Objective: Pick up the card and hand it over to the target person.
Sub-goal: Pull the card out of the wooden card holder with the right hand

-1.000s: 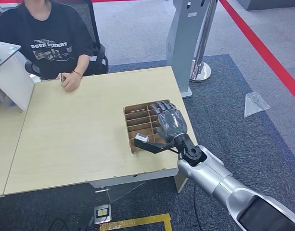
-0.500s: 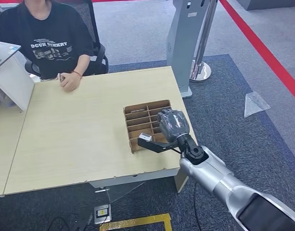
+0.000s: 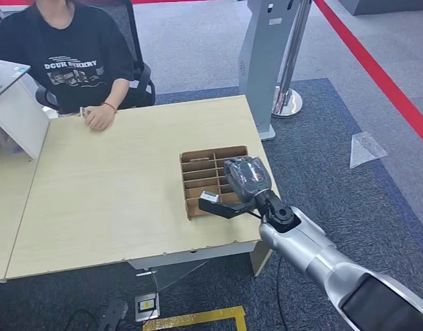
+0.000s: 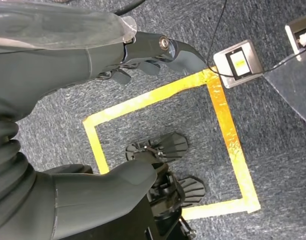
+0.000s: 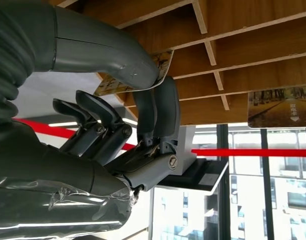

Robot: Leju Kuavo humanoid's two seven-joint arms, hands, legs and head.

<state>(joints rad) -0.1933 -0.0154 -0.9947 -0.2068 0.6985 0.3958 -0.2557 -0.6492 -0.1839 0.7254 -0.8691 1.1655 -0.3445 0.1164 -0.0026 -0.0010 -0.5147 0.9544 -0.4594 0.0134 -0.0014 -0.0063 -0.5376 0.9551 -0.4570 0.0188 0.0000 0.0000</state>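
head: high, fwd-down, table (image 3: 121, 200) | L wrist: floor | R wrist: close, tray (image 5: 256, 45)

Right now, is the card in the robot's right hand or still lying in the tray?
In the right hand: its thumb and fingers pinch the card beside the wooden tray.

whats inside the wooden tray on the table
The wooden tray has slotted compartments. One card sits in a slot, and the right hand pinches another card. The hand covers the slots on the tray's right side.

Your right hand (image 3: 243, 181) reaches forward on its outstretched silver arm, thumb (image 5: 106, 52) pressed against two fingers (image 5: 158, 112), pinching a card (image 5: 161, 62). Your left hand (image 4: 68, 75) hangs downward, fingers apart, holding nothing.
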